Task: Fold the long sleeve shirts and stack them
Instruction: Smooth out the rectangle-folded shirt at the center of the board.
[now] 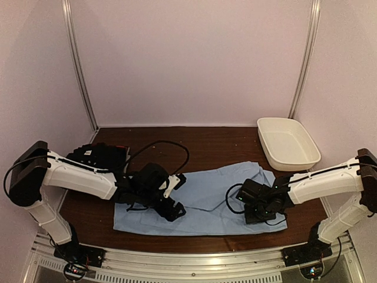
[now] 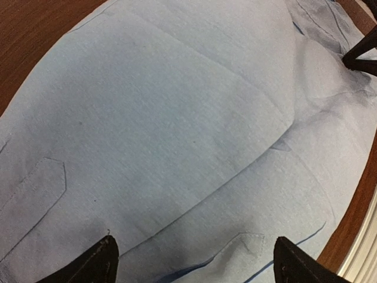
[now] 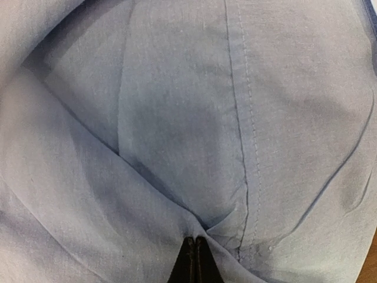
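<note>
A light blue shirt (image 1: 206, 194) lies spread flat across the front of the table. My left gripper (image 1: 174, 209) hovers over its left half, open, both fingertips wide apart above the cloth (image 2: 177, 118) with nothing between them (image 2: 194, 265). My right gripper (image 1: 247, 206) is down on the shirt's right part. In the right wrist view its fingertips (image 3: 197, 244) are pressed together, and folds of the blue cloth (image 3: 177, 118) pucker toward them beside a stitched seam. A black object (image 1: 100, 156) lies at the back left, partly hidden behind my left arm.
A white rectangular tub (image 1: 288, 144) stands at the back right, just beyond the blue shirt's corner. A black cable (image 1: 171, 147) loops over the table behind my left arm. The table's front rail (image 1: 194, 259) runs close under the shirt's near edge.
</note>
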Action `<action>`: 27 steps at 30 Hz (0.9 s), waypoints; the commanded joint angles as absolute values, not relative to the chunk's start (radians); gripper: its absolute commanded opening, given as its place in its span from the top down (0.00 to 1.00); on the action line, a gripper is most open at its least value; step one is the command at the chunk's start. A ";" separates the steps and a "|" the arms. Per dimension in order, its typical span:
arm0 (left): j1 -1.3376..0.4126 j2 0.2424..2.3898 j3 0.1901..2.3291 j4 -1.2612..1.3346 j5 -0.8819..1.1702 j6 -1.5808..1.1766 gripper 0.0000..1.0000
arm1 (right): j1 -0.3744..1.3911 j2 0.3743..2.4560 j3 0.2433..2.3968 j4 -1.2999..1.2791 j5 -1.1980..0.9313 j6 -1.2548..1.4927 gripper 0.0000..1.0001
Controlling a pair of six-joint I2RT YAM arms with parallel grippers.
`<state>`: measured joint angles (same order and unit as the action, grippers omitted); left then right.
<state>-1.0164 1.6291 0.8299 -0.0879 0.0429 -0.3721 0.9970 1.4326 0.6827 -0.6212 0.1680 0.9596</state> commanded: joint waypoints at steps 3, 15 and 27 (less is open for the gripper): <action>-1.020 1.616 0.821 -0.087 0.026 -0.360 0.07 | 0.992 1.420 0.723 -0.653 0.198 0.932 1.00; -1.020 1.618 0.821 -0.090 0.014 -0.359 0.07 | 0.991 1.425 0.860 -0.765 0.249 0.858 1.00; -1.020 1.612 0.819 -0.097 -0.033 -0.359 0.06 | 0.891 1.493 0.899 -0.787 0.285 0.773 1.00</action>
